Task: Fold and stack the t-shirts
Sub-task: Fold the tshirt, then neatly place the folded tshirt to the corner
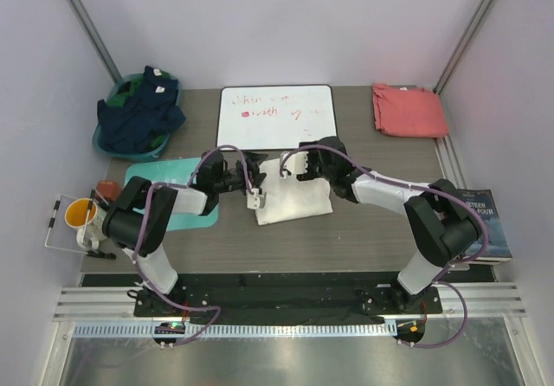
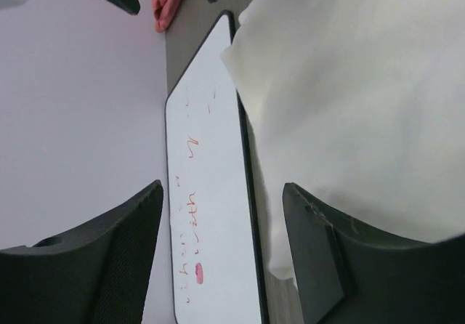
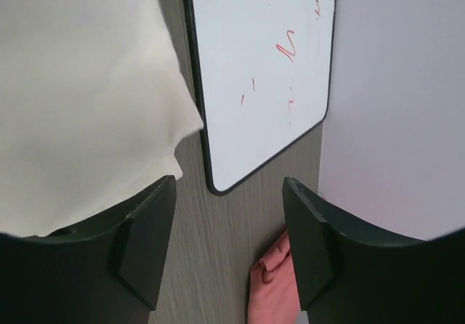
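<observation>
Cream-white t-shirt (image 1: 293,197) lies folded just in front of the whiteboard (image 1: 277,116), your left gripper (image 1: 256,197) and right gripper (image 1: 290,170) spread and empty over it; the fold looks finished, and stacking likely calls for gripping and carrying it to the salmon-red t-shirt (image 1: 409,110) right of the whiteboard.

Centre t-shirt (image 1: 293,197) on table (image 1: 363,241). From it: whiteboard (image 1: 277,116) just behind, 12 o'clock; corner t-shirt (image 1: 409,109) 2 o'clock; basin of clothes (image 1: 137,118) 10 o'clock; flat board (image 1: 173,187) 9 o'clock; book (image 1: 486,221) 4 o'clock.
</observation>
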`<action>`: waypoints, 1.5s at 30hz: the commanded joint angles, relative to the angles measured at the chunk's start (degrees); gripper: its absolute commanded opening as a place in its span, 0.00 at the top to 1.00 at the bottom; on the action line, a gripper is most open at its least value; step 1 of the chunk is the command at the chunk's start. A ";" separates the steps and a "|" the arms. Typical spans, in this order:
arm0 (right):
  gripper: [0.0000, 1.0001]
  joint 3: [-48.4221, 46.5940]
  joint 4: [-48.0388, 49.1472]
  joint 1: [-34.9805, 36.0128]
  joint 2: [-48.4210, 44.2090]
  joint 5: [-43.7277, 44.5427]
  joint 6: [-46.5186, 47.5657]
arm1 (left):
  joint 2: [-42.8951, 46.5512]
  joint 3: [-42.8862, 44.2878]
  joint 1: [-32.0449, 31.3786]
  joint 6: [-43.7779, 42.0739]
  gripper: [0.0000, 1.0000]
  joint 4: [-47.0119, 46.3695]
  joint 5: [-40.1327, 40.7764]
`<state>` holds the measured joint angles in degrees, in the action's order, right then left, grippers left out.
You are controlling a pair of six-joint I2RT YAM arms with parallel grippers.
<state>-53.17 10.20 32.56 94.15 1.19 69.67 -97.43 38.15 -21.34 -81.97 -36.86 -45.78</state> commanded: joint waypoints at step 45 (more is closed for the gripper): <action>0.29 -36.84 -61.18 -29.83 31.62 -60.87 -44.71 | -12.52 22.05 -11.70 -4.07 1.00 24.38 8.34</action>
<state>-90.96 -51.48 2.15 127.76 -58.46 24.49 -108.86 57.80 -32.40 -85.12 -10.48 -38.48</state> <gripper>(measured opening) 0.703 0.003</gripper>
